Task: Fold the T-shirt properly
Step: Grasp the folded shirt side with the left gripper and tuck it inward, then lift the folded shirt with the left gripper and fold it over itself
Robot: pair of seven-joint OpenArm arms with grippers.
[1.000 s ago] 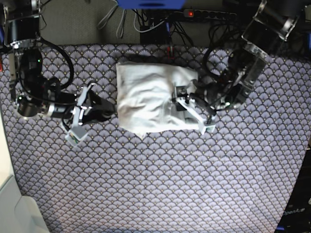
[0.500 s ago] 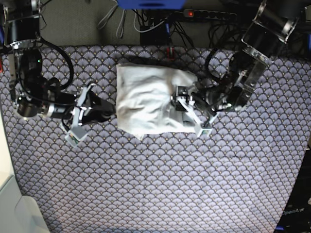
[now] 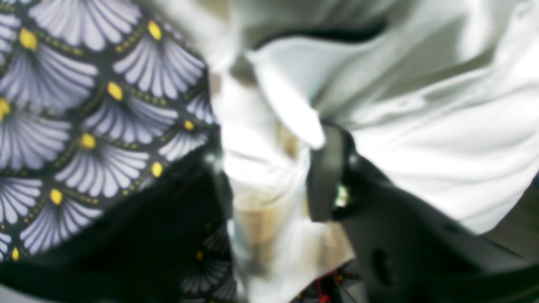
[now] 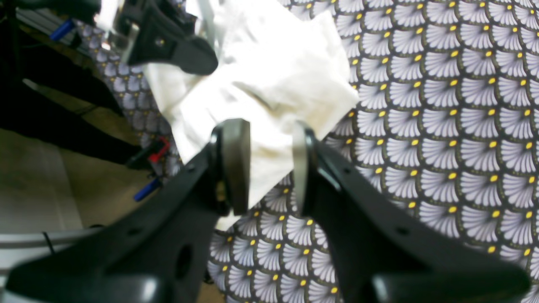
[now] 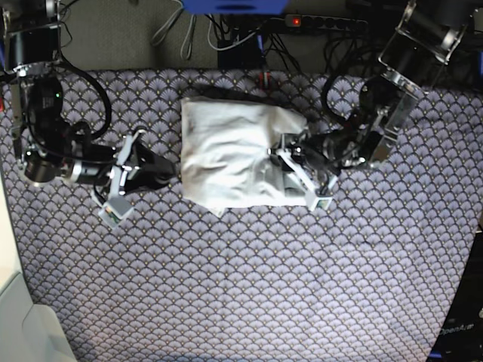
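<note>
Two black grippers work one cloth here, on a bench covered in a dark fabric printed with pale grey fan scallops and yellow dots [image 5: 249,286]; nearest the base camera that patterned cover lies bare; further up sits the plain white, soft and wrinkled short-sleeved cotton T-shirt [image 5: 226,154], already gathered into a rough, lumpy rectangle with its lower edge uneven and a small corner poking out at the bottom left.

At the shirt's right-hand edge in the base view, the left gripper [image 5: 302,177] has drawn in against the cloth; a second ago its jaws stood noticeably wider and lay a little further out over the hem; now, in its own wrist view, white fabric bunches between the fingers [image 3: 324,172], so it appears to be narrowing onto a fold of the T-shirt, though that view is blurred and I cannot say the pinch is firm.

On the opposite side the right gripper [image 5: 124,181] has not moved; its jaws stand partly apart and hold nothing, its tips pointing at the shirt's near edge and apart from it [image 4: 265,168].

Judging from this, a fresh grasp on the right-hand edge is beginning, probably to carry that side over; the fold looks partway done, still untidy.

Beyond the bench, cables and a power strip [image 5: 324,23] run along the far side.
</note>
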